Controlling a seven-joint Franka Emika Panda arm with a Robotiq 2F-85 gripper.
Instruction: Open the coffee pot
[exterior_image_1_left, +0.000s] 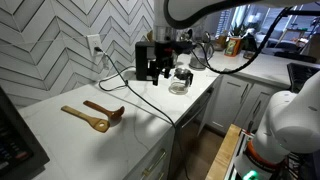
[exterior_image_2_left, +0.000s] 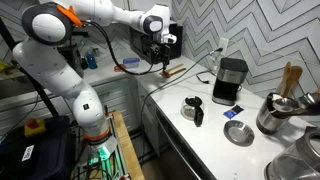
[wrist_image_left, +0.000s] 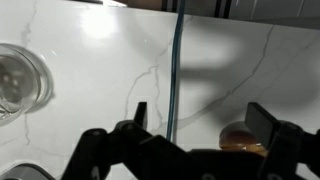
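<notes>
Wrist view: I record the gripper (wrist_image_left: 198, 120) with its fingers spread wide, holding nothing, above the white counter (wrist_image_left: 90, 50). In an exterior view the coffee pot (exterior_image_1_left: 181, 80) stands on the counter just beside the coffee machine (exterior_image_1_left: 150, 60).

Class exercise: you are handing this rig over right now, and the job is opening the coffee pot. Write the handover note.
Gripper: open, empty, high above the counter, touching nothing.
Coffee pot: stands on the counter beside the coffee machine, at the left edge of the wrist view.
Done: nothing visible. The lid seems still on, though it is small in these pictures.
Left: move over the pot, descend, open the lid.
</notes>
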